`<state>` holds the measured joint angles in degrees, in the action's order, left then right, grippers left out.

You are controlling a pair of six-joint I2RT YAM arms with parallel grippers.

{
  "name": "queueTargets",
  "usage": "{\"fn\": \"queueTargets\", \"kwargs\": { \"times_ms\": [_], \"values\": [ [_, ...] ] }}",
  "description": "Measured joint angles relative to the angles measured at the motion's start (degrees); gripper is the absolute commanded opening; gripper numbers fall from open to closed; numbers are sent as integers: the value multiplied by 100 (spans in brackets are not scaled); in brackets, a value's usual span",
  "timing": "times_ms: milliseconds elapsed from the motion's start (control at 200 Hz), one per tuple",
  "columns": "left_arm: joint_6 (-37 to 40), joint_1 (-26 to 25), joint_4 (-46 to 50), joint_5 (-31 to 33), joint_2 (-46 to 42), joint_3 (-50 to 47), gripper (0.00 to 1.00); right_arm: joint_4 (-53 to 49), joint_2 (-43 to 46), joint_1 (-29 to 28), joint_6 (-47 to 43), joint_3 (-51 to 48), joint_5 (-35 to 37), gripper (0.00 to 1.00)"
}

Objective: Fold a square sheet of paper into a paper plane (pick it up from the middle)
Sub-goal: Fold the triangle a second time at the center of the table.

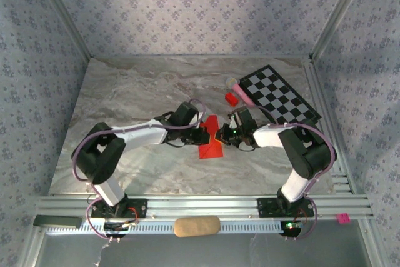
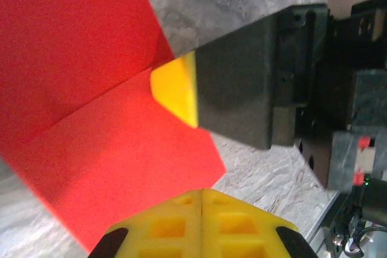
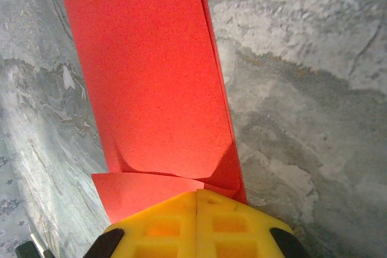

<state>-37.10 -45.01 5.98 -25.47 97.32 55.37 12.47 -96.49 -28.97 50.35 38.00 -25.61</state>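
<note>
Here, paper (image 2: 91, 167) against right end effector (image 2: 175, 92).

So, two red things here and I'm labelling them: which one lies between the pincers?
The creased square sheet of paper; the small red block sits apart, farther back near the checkerboard.

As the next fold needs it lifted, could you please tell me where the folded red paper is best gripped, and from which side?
Probably the long layered edge of the folded red paper, approached low from the bare table beside it. The paper lies flat, so only an edge offers a pinch.
</note>
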Motion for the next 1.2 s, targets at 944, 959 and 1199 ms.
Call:
{"fn": "queueTargets", "kwargs": {
  "times_ms": [944, 959, 1199],
  "values": [
    [0, -85, -428, -66, 520, -487, 10, -28, 7, -59, 0, -2, 7, 0],
    [2, -85, -426, -66, 507, -505, 10, -28, 7, -59, 0, -2, 7, 0],
    [50, -85, -323, -61, 275, -765, 9, -28, 7, -59, 0, -2, 7, 0]
  ]
}}
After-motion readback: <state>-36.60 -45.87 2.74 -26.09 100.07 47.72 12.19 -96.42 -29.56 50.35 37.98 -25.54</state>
